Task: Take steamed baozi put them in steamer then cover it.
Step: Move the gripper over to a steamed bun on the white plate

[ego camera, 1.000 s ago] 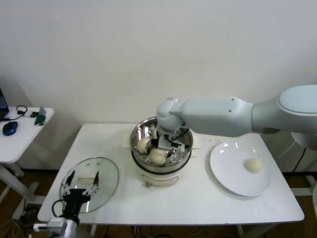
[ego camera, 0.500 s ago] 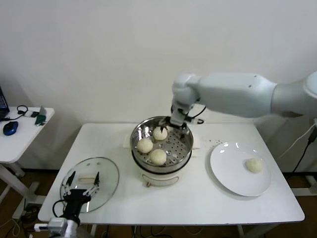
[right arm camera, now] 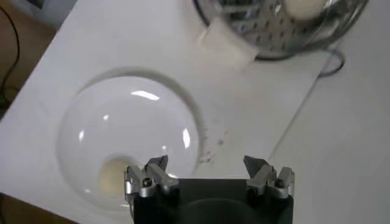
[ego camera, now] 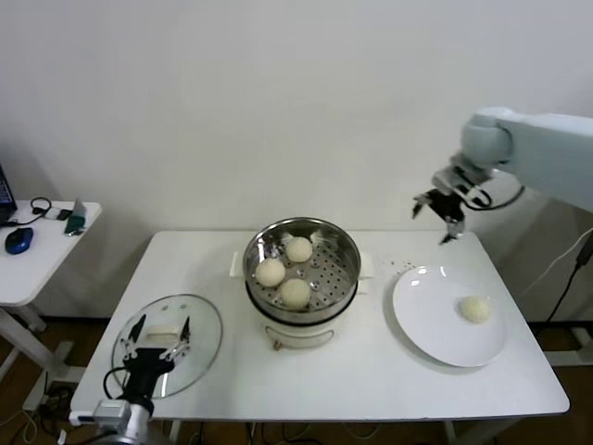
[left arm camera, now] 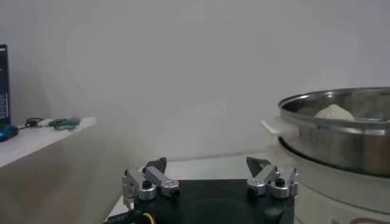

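Fingers of the right gripper (ego camera: pixel 443 215) spread wide, empty, raised above the flat white plate (ego camera: pixel 428 315); one smooth cream-white bun (ego camera: pixel 475 310) lies there. Three buns (ego camera: pixel 296 293) sit in the round shiny steel steamer (ego camera: pixel 345 279). Left gripper (ego camera: pixel 159 340) fingers apart, over the glass lid (ego camera: pixel 199 326) on the table (ego camera: pixel 371 371)

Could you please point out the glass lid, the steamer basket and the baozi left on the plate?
glass lid (ego camera: pixel 190 326): head view, bare glass.
steamer basket (ego camera: pixel 343 248): head view, inner wall.
baozi on the plate (ego camera: pixel 475 309): head view, its top.
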